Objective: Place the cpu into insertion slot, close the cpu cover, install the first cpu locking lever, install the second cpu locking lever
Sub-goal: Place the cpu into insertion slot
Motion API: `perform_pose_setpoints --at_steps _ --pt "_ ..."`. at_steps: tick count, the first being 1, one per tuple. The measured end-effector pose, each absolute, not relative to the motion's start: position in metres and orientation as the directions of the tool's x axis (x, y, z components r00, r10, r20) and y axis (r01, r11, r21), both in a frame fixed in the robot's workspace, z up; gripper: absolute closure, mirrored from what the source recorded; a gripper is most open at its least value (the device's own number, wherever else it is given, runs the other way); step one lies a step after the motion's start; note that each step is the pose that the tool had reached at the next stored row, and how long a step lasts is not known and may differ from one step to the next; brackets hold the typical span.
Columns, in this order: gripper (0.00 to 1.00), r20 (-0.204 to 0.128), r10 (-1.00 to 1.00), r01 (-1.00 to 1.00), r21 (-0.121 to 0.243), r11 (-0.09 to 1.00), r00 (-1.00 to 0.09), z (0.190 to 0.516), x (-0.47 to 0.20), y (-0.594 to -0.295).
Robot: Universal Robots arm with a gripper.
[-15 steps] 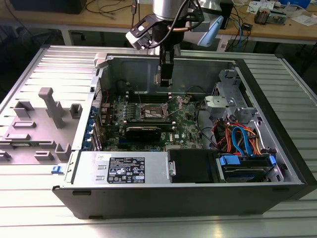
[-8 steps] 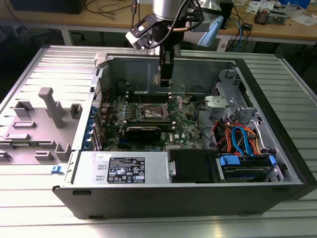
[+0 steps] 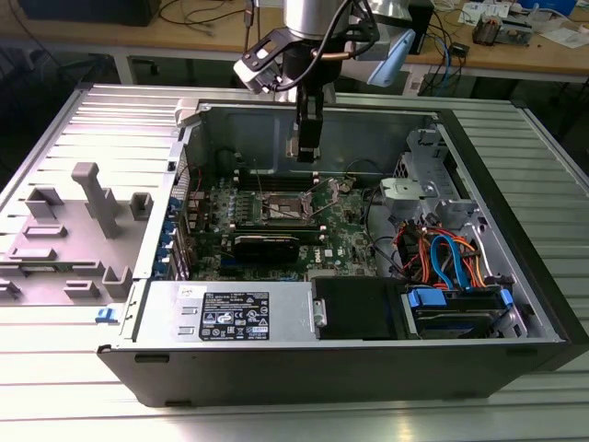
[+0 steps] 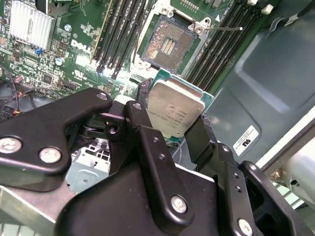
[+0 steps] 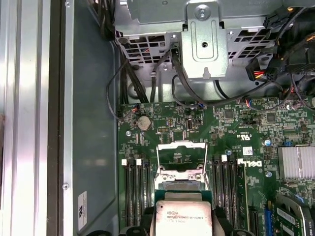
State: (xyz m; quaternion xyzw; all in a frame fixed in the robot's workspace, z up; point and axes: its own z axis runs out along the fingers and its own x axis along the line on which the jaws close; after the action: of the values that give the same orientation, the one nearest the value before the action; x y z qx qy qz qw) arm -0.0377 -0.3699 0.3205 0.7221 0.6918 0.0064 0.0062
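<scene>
Tool (image 4: pixel 173 116): clamped on cpu (image 4: pixel 176 104), held clear of the open insertion slot (image 4: pixel 167 45). Risk, as judged: a tilted or offset descent could bend its pins.

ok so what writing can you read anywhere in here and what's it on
cpu, shut in the gripper: fine print on its top, too small to read.
white sticker on the case wall: blurred.
white label on the silver box: too small.
white logo on the circuit board: a maker's mark; other markings too tiny.

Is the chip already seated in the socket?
No: in the second wrist view the tool grips the chip, and the socket beyond it lies bare.
</scene>
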Motion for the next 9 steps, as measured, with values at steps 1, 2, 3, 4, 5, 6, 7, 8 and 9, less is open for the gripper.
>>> perform_pose_setpoints --at_steps 1,2,3,4,5,6,7,8,9 --pt "0.45 0.001 0.999 0.999 0.018 -0.043 0.043 0.3197 -0.0379 -0.3701" --pt "0.45 0.001 0.999 0.999 0.018 -0.043 0.043 0.3186 -0.0382 -0.3704" --pt "0.45 0.0 0.999 0.999 0.018 -0.043 0.043 0.3179 -0.0383 -0.3705" --pt "0.45 0.0 0.999 0.999 0.018 -0.043 0.043 0.3169 -0.0385 -0.3705" --pt "0.45 0.0 0.999 0.999 0.018 -0.043 0.043 0.3162 -0.0386 -0.3705" --pt "0.45 0.0 0.999 0.999 0.022 -0.043 0.043 0.3151 -0.0395 -0.3707" --pt "0.45 0.0 0.999 0.999 0.025 -0.043 0.043 0.3148 -0.0415 -0.3712" --pt "0.45 0.0 0.999 0.999 0.029 -0.043 0.043 0.3141 -0.0437 -0.3716" --pt "0.45 0.0 0.999 0.999 0.034 -0.043 0.043 0.3133 -0.0466 -0.3717"
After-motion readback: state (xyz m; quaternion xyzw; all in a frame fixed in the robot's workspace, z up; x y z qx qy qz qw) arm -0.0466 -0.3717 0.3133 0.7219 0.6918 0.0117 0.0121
